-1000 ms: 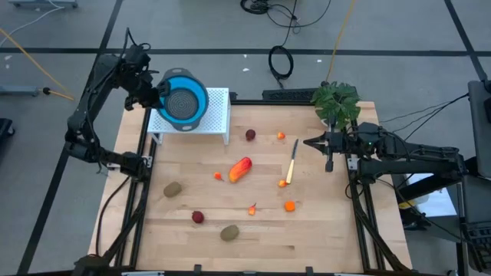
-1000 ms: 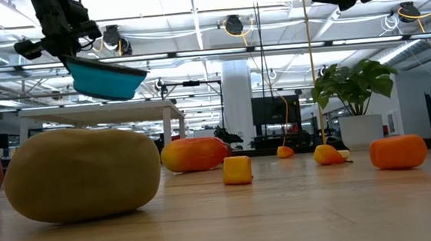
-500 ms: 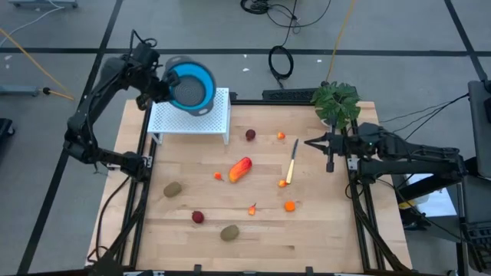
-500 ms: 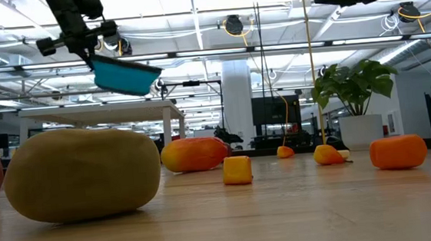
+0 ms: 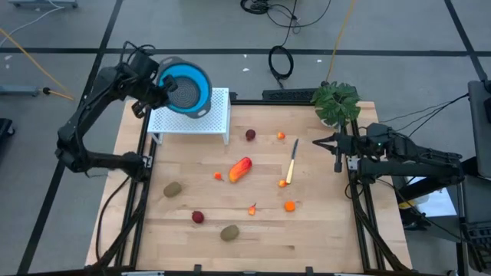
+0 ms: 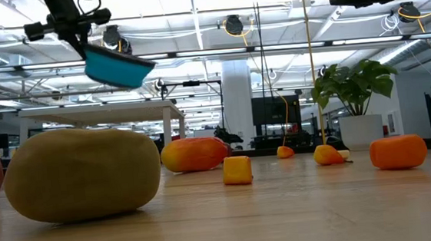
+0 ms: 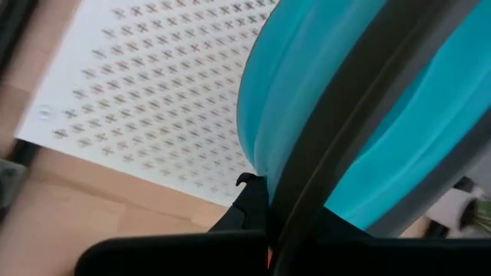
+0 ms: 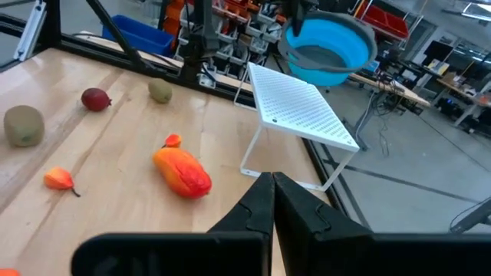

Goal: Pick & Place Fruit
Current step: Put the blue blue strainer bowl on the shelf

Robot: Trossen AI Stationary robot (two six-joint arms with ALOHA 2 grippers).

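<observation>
My left gripper point(image 5: 156, 92) is shut on a blue strainer bowl point(image 5: 186, 87) and carries it above the white perforated rack point(image 5: 201, 116) at the table's far left. The bowl also shows in the low view point(image 6: 119, 66) and the right wrist view point(image 8: 330, 42). The fruit lies on the wooden table: an elongated red-orange piece point(image 5: 240, 169), two dark red balls point(image 5: 250, 134) point(image 5: 198, 217), two brown-green ovals point(image 5: 173, 188) point(image 5: 229, 232) and small orange bits point(image 5: 289, 205). My right gripper point(image 5: 316, 141) hovers shut at the right edge, holding nothing. My left gripper pinches the bowl's grey rim point(image 7: 303, 180) between its two fingers, on the side toward the table's left edge. The fingers come from the left, slanting down. The bowl is lifted clear of the rack and tilted, its rim higher on the gripper's side point(image 6: 91, 52).
A yellow-handled knife point(image 5: 292, 161) lies right of the red-orange piece. A potted plant point(image 5: 336, 102) stands at the far right corner. The rack's legs point(image 5: 228, 139) rest on the table's far left. Bare wood lies along the near edge.
My left gripper has swung the bowl up and toward the far edge above the rack, rolling its wrist so that the bowl tipped and then turned partly back. My right gripper has drawn back a little toward the right edge, still shut.
</observation>
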